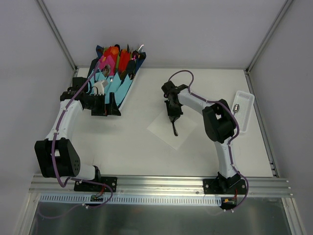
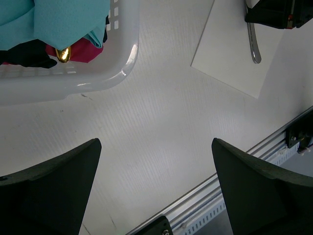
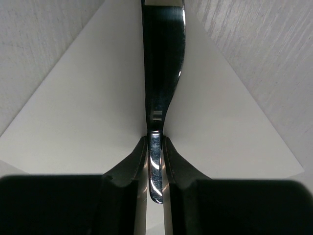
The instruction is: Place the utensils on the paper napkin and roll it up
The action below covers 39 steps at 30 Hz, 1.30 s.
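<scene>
The white paper napkin (image 1: 171, 128) lies flat in the middle of the table, turned like a diamond; it also shows in the left wrist view (image 2: 234, 58) and the right wrist view (image 3: 88, 112). My right gripper (image 1: 173, 117) is shut on a dark metal utensil (image 3: 159, 98) by its handle end and holds it over the napkin; the utensil's free end (image 1: 175, 129) points toward the near side. A spoon (image 1: 236, 108) lies in the white tray (image 1: 247, 105) at the right. My left gripper (image 2: 156, 186) is open and empty above bare table near the basket.
A white basket (image 2: 117, 73) with light-blue, pink and red napkin bundles (image 1: 117, 68) stands at the back left. An aluminium rail (image 1: 156, 183) runs along the near table edge. Grey walls enclose the back and sides.
</scene>
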Available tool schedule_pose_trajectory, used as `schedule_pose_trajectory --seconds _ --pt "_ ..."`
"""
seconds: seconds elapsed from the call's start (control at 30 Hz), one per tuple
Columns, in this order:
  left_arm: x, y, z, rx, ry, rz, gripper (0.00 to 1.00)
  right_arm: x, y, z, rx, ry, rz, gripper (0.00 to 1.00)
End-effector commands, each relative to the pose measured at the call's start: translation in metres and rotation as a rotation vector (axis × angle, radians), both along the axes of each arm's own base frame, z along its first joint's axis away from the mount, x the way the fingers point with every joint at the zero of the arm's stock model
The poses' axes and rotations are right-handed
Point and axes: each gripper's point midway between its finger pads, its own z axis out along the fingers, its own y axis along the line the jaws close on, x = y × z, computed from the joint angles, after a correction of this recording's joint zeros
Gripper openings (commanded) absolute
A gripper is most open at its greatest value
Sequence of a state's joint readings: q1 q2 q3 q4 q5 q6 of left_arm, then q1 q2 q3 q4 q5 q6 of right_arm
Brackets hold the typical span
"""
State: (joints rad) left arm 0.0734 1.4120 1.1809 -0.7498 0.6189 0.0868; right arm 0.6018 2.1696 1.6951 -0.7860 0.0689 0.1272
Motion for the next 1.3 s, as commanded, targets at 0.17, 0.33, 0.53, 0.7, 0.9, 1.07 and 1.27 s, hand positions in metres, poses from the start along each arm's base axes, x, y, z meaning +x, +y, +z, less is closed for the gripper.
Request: schedule_pose_trajectory --seconds 0.17,0.33,0.53,0.7,0.9,1.07,1.27 --pt "-0.002 0.003 -0.001 0.001 0.012 0.004 0.99 0.004 -0.006 0.033 0.002 -0.068 -0.017 0.00" --pt "-0.002 0.003 -0.002 0.003 0.015 0.003 0.99 0.000 -0.005 0.027 0.006 -0.048 -0.028 0.00" --pt "-0.003 0.003 -0.003 0.004 0.016 0.000 0.99 -0.001 -0.003 0.022 0.012 -0.031 -0.032 0.00" --pt "-0.003 0.003 -0.003 0.004 0.016 0.001 0.99 -0.003 -0.003 0.012 0.015 0.002 -0.052 0.00" --pt "-0.005 0.004 -0.005 0.010 0.018 0.002 0.99 -0.005 -0.004 0.005 0.014 0.020 -0.063 0.04" --pt "-0.004 0.004 -0.003 0.009 0.015 0.004 0.99 -0.007 -0.004 0.003 0.017 0.032 -0.064 0.16" --pt "-0.003 0.004 0.000 0.009 0.003 0.002 0.99 -0.009 -0.003 0.012 0.031 0.018 -0.078 0.37"
